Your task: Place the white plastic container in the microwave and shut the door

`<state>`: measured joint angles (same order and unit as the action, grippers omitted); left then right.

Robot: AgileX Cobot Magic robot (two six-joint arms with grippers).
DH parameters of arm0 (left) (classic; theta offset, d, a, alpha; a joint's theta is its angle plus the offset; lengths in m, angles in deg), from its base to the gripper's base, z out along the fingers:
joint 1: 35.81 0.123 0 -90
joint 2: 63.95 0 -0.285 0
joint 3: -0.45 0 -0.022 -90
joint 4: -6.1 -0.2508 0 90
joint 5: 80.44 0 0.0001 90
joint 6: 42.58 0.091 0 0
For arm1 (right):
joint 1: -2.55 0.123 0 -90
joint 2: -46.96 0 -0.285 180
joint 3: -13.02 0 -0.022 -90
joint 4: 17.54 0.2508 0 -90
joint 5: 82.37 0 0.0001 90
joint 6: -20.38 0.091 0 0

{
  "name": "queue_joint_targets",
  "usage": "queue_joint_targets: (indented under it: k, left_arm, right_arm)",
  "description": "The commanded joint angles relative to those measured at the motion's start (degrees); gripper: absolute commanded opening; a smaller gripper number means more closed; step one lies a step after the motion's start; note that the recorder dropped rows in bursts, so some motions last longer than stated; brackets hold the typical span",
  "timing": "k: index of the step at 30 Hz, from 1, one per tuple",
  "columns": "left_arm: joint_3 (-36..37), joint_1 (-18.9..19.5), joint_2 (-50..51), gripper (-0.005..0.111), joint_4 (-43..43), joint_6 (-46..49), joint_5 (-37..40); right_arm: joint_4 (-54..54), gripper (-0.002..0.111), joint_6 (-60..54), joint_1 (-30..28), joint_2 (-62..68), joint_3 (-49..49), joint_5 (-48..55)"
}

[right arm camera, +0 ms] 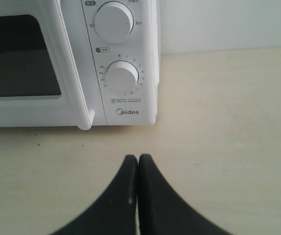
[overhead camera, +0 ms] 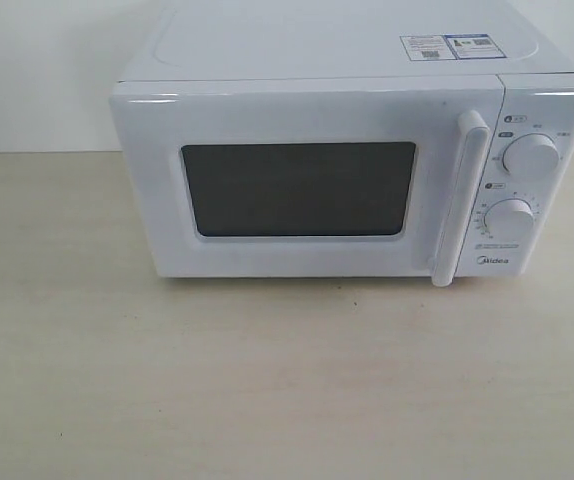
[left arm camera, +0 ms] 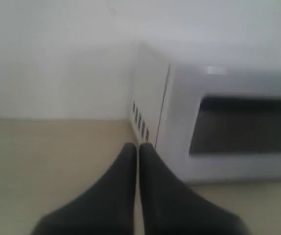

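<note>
The microwave (overhead camera: 317, 50) stands on the tabletop (overhead camera: 267, 380), its door (overhead camera: 297, 190) shut. The left tool (left arm camera: 138, 146) near its left corner and the right tool (right arm camera: 138, 156) facing its dials (right arm camera: 122, 78) are both pressed together, holding nothing.

You have open tabletop (overhead camera: 267, 390) in front of the microwave (overhead camera: 337, 50) and along both its sides. Its door (overhead camera: 297, 190) is shut and blocks the cavity. The handle (overhead camera: 464, 195) sticks out in front, with the dials (overhead camera: 530, 155) just beside it. The wall (overhead camera: 37, 70) stands behind.
</note>
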<state>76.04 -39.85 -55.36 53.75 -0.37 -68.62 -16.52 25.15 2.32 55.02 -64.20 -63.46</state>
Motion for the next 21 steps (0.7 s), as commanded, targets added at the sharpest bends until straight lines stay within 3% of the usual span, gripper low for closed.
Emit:
queue_joint_targets:
  k: [1, 7, 16, 21]
  left_arm:
    - [1.63, -0.55, 0.26, 0.004, -23.57, -18.24, 4.91]
    - [1.63, -0.55, 0.26, 0.004, -36.52, -30.67, 1.04]
    - [1.63, -0.55, 0.26, 0.004, -36.74, -41.24, 1.21]
    - [1.63, -0.55, 0.26, 0.004, -37.0, -42.21, 1.68]
  right_arm:
    - [-0.07, 0.0, -0.19, -0.3, -0.28, 0.0, -0.42]
    - [-0.07, 0.0, -0.19, -0.3, -0.28, 0.0, -0.42]
    - [-0.07, 0.0, -0.19, -0.3, -0.28, 0.0, -0.42]
    - [-0.07, 0.0, -0.19, -0.3, -0.28, 0.0, -0.42]
